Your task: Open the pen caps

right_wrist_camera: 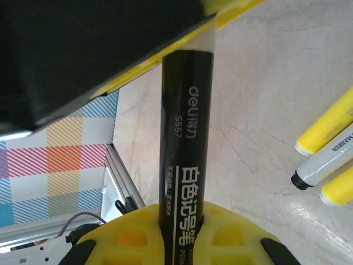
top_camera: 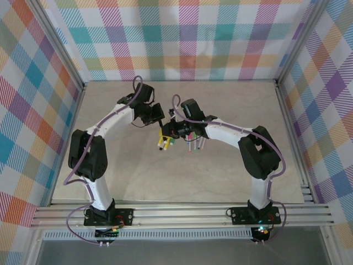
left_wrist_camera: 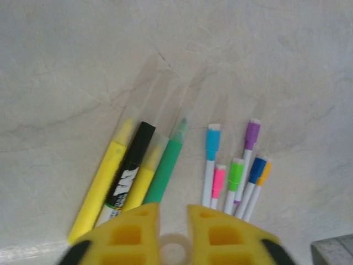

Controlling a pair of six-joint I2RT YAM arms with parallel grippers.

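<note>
So right hand (right_wrist_camera: 179, 221) is pinching the black pen (right_wrist_camera: 185, 138) low on its barrel, pads pressed on both sides; the pen runs straight out from that hand into the left hand (left_wrist_camera: 174, 232), which is pressed together on the whitish cap (right_wrist_camera: 190, 43) at the pen's far end; both hands are up off the desk (left_wrist_camera: 83, 66).

Risks, as judgement:
- can't tell how deep the cap sits between the left pads; a shallow hold could slide off on the pull and leave the cap on
- right grip is on a smooth round barrel, so the pen may slip lengthwise or spin instead of the cap coming loose
- an off-axis pull could jam the cap or jerk the pen free
- when the cap pops, the sudden release could swing either hand

Past the left hand's fingertips, down on the desk, the other pens (left_wrist_camera: 165, 171) lie in a loose fan; fat yellow, black and green ones to one side, slim white ones with coloured pen caps (left_wrist_camera: 212, 142) to the other; a dropped pen or cap would land among them and scatter them.
</note>
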